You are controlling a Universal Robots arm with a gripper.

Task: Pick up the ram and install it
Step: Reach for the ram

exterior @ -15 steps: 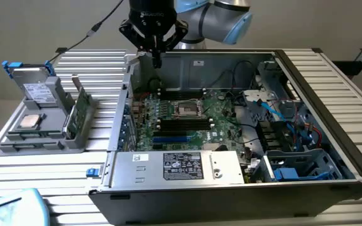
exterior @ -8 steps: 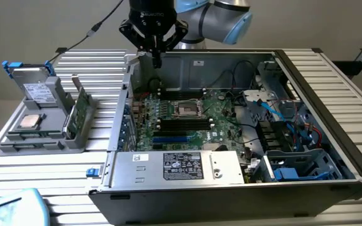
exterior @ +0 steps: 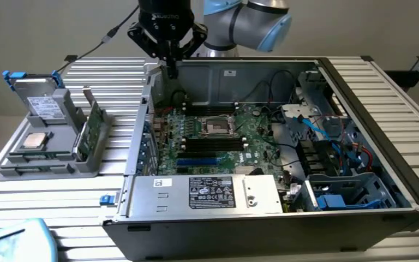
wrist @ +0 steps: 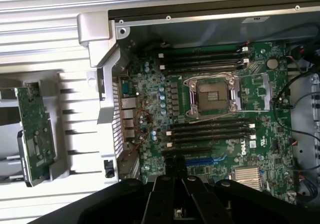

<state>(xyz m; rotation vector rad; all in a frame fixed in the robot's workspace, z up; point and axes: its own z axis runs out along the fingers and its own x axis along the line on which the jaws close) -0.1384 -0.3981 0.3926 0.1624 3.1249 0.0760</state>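
The ram point(exterior: 91, 130) is a thin green stick standing on its long edge in a grey parts holder point(exterior: 49, 164), on the exterior view's left of the open computer case point(exterior: 268, 218). In the wrist view a green expansion card shows beside the case's outer wall. My gripper point(exterior: 172, 69) hangs from the arm above the case's far left corner, well apart from the ram. Its dark fingers point(wrist: 169, 176) are shut together with nothing between them, over the green motherboard point(wrist: 150, 108). Black memory slots point(wrist: 210, 129) lie on both sides of the processor socket point(wrist: 212, 94).
The holder also carries a hard drive point(exterior: 41, 101) and a square silver processor chip point(exterior: 35, 141). A power supply box point(exterior: 209, 194) lies at the case's near side, with cables and drive cages point(exterior: 333, 164) on the exterior view's right. The table is ribbed metal point(exterior: 20, 202).
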